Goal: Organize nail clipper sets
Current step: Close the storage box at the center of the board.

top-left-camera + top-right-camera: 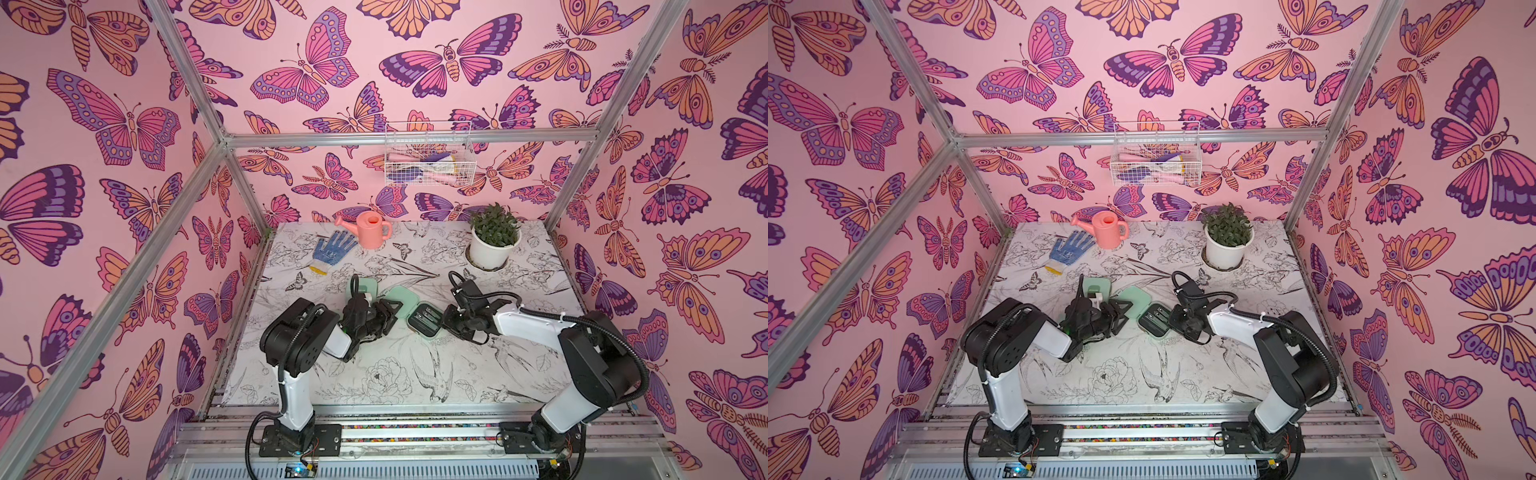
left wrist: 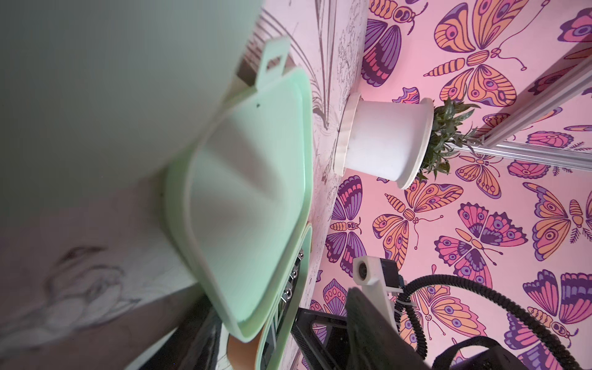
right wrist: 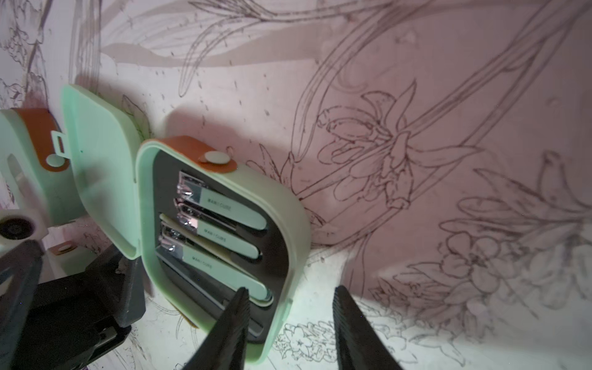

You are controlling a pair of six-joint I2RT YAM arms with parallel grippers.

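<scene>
Right tool (image 3: 291, 290) holds its fingers (image 3: 234, 320) apart, straddling the near rim of the open case (image 3: 288, 205). One finger is over the black tray (image 3: 278, 253) and the other is outside on the tabletop (image 3: 448, 96). Three clippers (image 3: 230, 211) lie side by side in that tray. Left tool (image 1: 387, 312) sits at the opened lid (image 1: 399, 300); whether it grips cannot be told. A shut case (image 1: 365, 286) lies just behind it. Both cases sit mid-tabletop, well apart from every edge. A plant pot (image 1: 492, 249) stands by the back right corner.

Open mint case (image 1: 1153, 320): lid laid back, black tray showing
Second mint case (image 1: 1096, 286): farther back-left, partly hidden
Potted plant (image 1: 1227, 237): back right, well apart
</scene>
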